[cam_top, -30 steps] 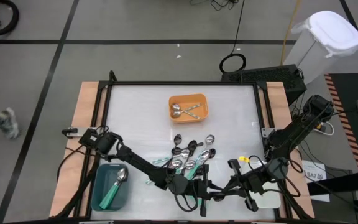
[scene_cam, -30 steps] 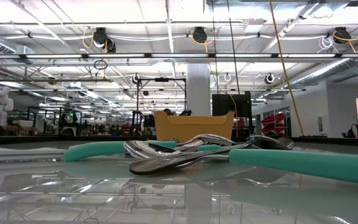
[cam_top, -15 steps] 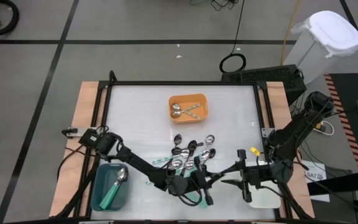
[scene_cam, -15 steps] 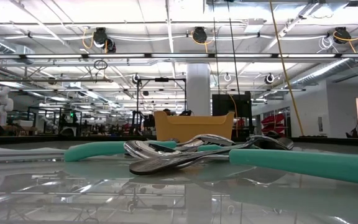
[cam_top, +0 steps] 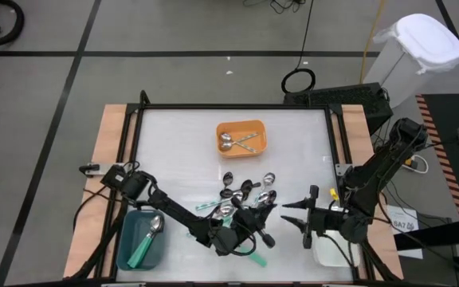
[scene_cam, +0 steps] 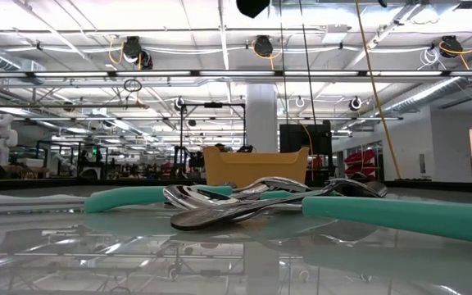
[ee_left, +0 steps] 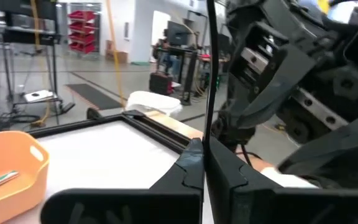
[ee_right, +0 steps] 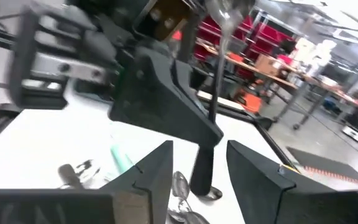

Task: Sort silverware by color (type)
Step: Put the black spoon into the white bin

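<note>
At the near left sits the teal tray [cam_top: 126, 253] with one green-handled spoon [cam_top: 147, 239] in it. My left gripper [cam_top: 244, 227] is near the middle of the table, just on the near side of the spoon pile [cam_top: 245, 195]. Its fingers are pressed tight on a thin dark spoon [ee_left: 209, 74]. The spoon stands straight up, bowl on top. I think it is a black one, but the bowl looks shiny in the right wrist view, so I am not sure.

Far behind the pile is the orange tray [cam_top: 257, 127], with silver spoons inside.

Just right of the held spoon is my right gripper [cam_top: 297, 215]. It points left at the spoon, fingers part open, holding nothing. The upright handle lines up with the gap between them.

The white tray [cam_top: 325, 255] lies at the near right, under the right arm. That arm is nearer to it, so I would close the right fingers on the handle next.
</note>
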Available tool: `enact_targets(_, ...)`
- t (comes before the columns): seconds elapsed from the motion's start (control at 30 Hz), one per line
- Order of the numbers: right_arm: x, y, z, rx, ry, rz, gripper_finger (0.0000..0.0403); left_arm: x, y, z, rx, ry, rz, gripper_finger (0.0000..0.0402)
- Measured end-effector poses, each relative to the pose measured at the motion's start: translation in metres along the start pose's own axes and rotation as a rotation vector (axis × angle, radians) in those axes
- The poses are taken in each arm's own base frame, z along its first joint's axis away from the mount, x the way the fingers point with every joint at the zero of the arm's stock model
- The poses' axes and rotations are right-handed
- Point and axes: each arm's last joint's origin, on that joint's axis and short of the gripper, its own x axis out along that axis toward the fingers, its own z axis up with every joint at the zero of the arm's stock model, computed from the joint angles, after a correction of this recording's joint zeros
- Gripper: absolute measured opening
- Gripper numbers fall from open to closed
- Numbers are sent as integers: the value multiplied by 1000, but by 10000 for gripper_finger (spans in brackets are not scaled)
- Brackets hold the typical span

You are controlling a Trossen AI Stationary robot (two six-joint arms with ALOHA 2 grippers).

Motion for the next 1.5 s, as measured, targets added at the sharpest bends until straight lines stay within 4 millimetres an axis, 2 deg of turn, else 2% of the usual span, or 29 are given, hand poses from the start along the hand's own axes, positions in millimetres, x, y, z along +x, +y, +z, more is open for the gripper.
enact_targets(0.23, 15, 0, -10, 45, 52, -56, 152, 0, 0, 2, -25, -12, 6, 1)
enact_targets(0.57, 32, -1, -20, 29, 94, -112, 230, 0, 0, 2, -48, -12, 7, 1)
enact_targets(0.73, 39, 1, -24, -10, 110, -124, 242, 1, 1, 2, -55, -10, 9, 1)
enact_targets(0.9, 43, 4, -26, -28, 112, -132, 214, 5, 3, -2, -68, 8, 19, 1)
enact_targets(1.37, 45, 5, -27, -27, 111, -133, 94, 9, 5, -6, -67, 29, 31, 1)
enact_targets(1.5, 45, 5, -27, -23, 110, -135, 56, 8, 5, -7, -63, 31, 31, 13)
